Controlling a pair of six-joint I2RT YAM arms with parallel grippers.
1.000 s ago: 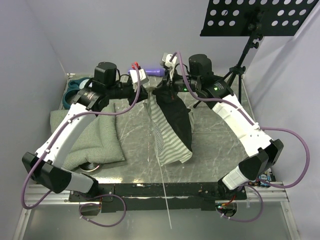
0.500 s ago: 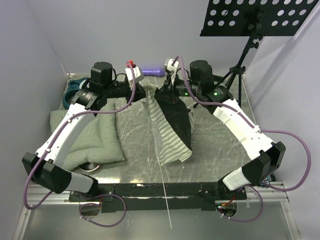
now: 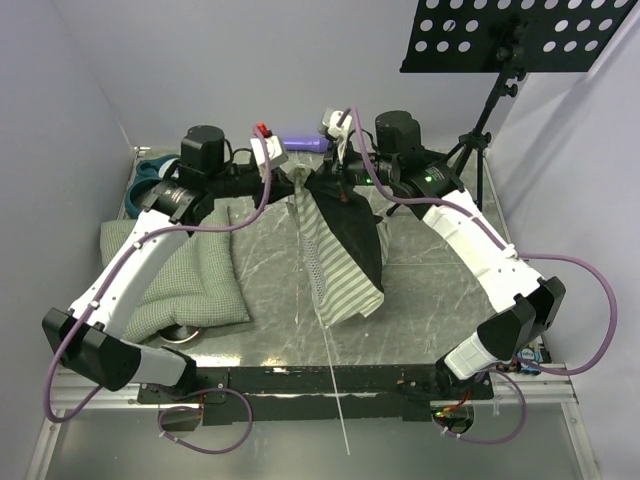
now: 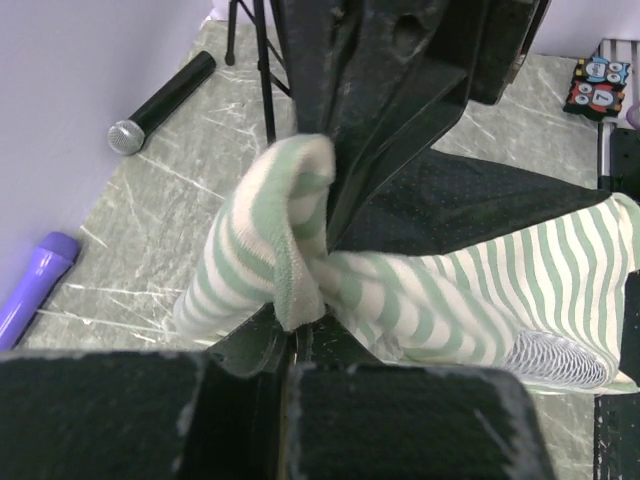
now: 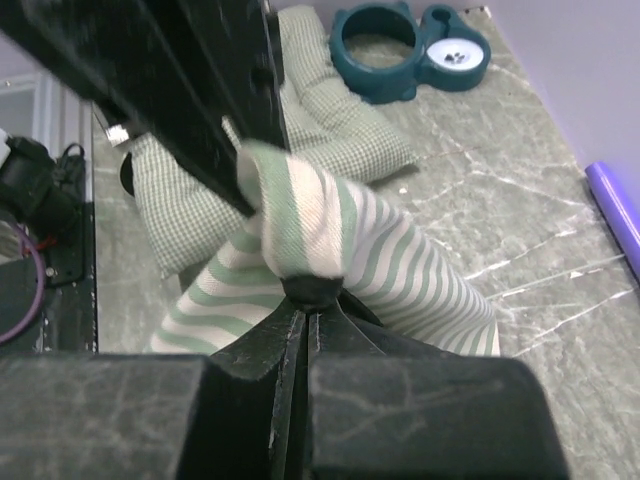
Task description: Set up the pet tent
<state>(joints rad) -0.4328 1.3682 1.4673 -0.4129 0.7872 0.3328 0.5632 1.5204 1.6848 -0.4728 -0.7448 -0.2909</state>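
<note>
Evidently the step in hand is the raising and opening of the collapsed fabric, and the task is judged far from finished; the pet tent (image 3: 342, 262) is held up by its top end at the middle of the table's (image 3: 440, 290) far edge, and its striped and black folds are draped from there toward the near edge, limp and unshaped; a thin white pole (image 3: 324, 340) is seen running out of the folds and past the near edge. The left gripper (image 3: 295, 180) is clamped shut on a bunched striped fold, as the left wrist view shows; the right gripper (image 3: 331, 183) is likewise closed on a knot of striped cloth and black lining, just beside the left one. A checked cushion (image 3: 190, 280) lies toward the table's left edge, apart from the tent. For the next move, the two grips would probably have to be drawn apart so that the cloth is spread; the pole would then need to be bowed into a frame, and care is called for lest the fabric slip from either pinch.
</note>
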